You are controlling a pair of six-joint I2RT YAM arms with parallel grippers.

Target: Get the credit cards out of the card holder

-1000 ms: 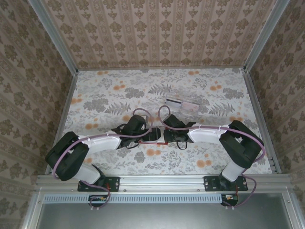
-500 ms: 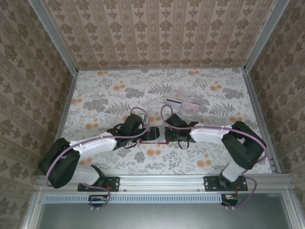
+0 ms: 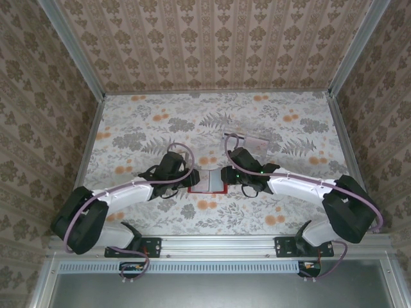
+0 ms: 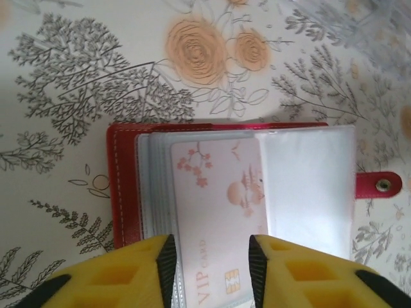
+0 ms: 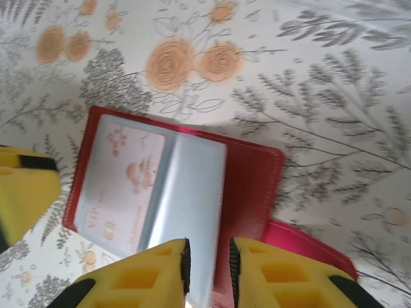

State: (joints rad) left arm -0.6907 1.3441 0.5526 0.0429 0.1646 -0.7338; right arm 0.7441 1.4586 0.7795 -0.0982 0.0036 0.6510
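Note:
The red card holder [image 3: 207, 190] lies open on the table between my two grippers. In the left wrist view its red cover [image 4: 122, 192] frames grey sleeves, and a pinkish credit card [image 4: 218, 192] marked VIP sits in the left sleeve. The right sleeve [image 4: 308, 192] looks empty, and the red tab [image 4: 379, 185] sticks out beside it. My left gripper [image 4: 210, 269] [image 3: 186, 179] hovers open, its jaws straddling the card's near end. My right gripper [image 5: 208, 273] [image 3: 226, 178] has its jaws a narrow gap apart, over the lifted edge of the empty sleeve [image 5: 192, 192].
Pale flat pieces [image 3: 252, 140] lie on the flowered table behind the right gripper, partly hidden by that arm. A clear plastic piece [image 4: 366, 19] shows blurred beyond the holder. Patterned walls close in the table on three sides.
The holder still lies open. Both grippers have moved away from the near edge, and the right arm has swung its elbow out to the right.

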